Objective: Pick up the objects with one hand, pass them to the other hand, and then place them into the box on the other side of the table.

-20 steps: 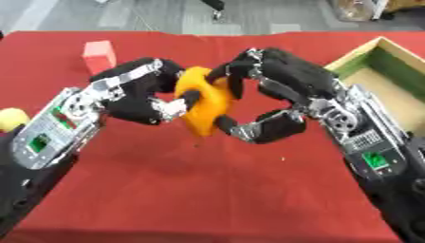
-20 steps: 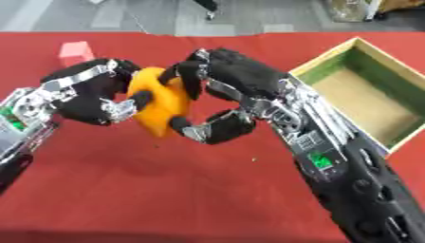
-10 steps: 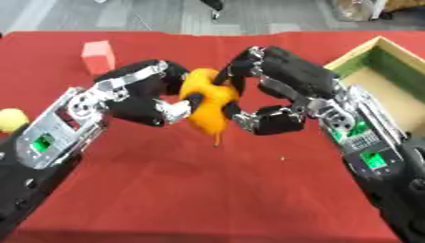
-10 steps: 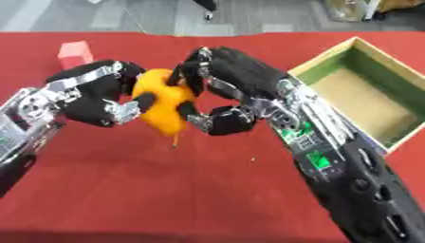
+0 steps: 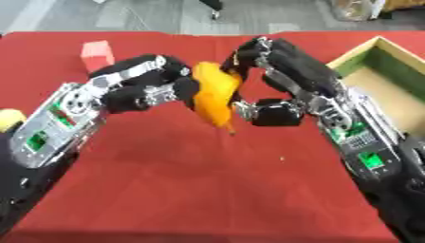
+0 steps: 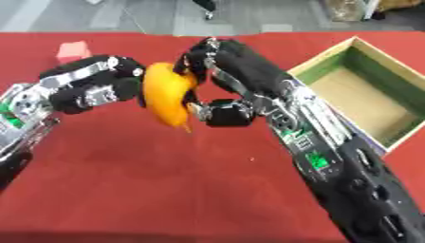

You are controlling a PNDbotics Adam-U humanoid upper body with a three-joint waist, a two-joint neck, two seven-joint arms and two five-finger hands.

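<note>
Left hand [image 5: 145, 88] showing black fingers with silver joints, right hand [image 6: 232, 71] showing black shells, forearms carrying green circuit boards, silver housings

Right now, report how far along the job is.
Done: the orange object is picked up, off the table. In hand: the right hand has fingers curled on it as the left hand lets go, mid-handover. Left: release by the left hand, placing in the box, then the pink block.
</note>
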